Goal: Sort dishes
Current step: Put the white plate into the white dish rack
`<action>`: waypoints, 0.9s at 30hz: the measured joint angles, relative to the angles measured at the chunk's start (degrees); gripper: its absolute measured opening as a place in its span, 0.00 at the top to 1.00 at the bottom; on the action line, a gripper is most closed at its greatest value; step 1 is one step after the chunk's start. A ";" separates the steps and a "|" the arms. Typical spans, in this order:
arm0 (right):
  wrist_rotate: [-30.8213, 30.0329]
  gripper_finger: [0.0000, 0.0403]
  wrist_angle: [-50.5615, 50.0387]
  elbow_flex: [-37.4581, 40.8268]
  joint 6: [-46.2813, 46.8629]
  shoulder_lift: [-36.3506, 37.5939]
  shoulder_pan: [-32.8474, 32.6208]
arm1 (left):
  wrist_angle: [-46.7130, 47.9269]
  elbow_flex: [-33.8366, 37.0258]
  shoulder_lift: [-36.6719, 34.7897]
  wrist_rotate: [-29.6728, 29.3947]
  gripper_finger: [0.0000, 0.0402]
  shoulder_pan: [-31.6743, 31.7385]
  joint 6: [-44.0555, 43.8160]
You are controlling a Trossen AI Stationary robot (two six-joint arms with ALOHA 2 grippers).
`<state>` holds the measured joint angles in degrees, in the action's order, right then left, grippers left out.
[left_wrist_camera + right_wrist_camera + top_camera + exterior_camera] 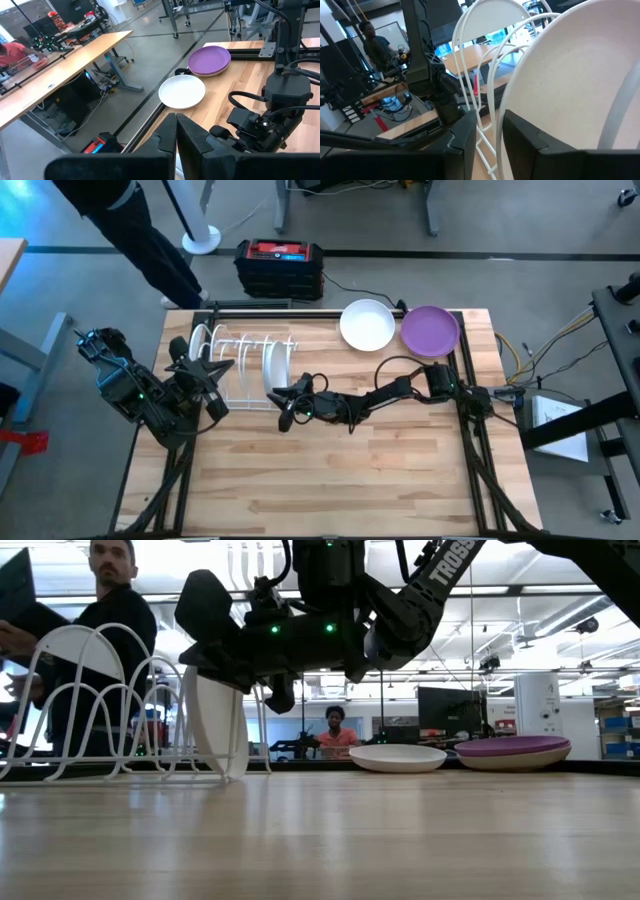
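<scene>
A white wire rack stands at the table's far left. One white dish stands on edge in its right end, its lower rim on the rack's base. Another white dish stands at the rack's left end. A white dish and a purple one lie flat at the far edge. My right gripper is at the near rim of the standing dish, fingers slightly apart. My left gripper waits shut beside the rack's left end. My right gripper comes level from the table's right, with a finger next to the standing dish's rim. Rack wire shows through the gap between the fingers. I cannot tell whether either finger touches the dish.
The right arm stretches across the table's middle from the right edge. The near half of the wooden table holds nothing. A person stands beyond the far left corner, and a black and red box sits on the floor behind the table.
</scene>
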<state>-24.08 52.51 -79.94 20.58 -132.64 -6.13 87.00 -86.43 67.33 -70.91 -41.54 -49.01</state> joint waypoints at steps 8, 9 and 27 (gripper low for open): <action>0.00 0.70 0.00 -0.04 -0.02 0.02 0.00 | -0.22 0.00 0.00 0.00 1.00 -0.02 0.00; 0.00 0.70 0.00 -0.04 -0.04 0.02 0.00 | -0.24 0.00 0.00 0.00 1.00 0.00 0.00; -0.05 0.99 3.97 -0.07 -3.63 0.44 -0.98 | -0.50 0.00 0.00 -0.02 1.00 -0.01 0.00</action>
<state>-24.12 56.48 -80.01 16.96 -132.20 -7.12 86.50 -86.43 67.33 -70.94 -41.55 -49.01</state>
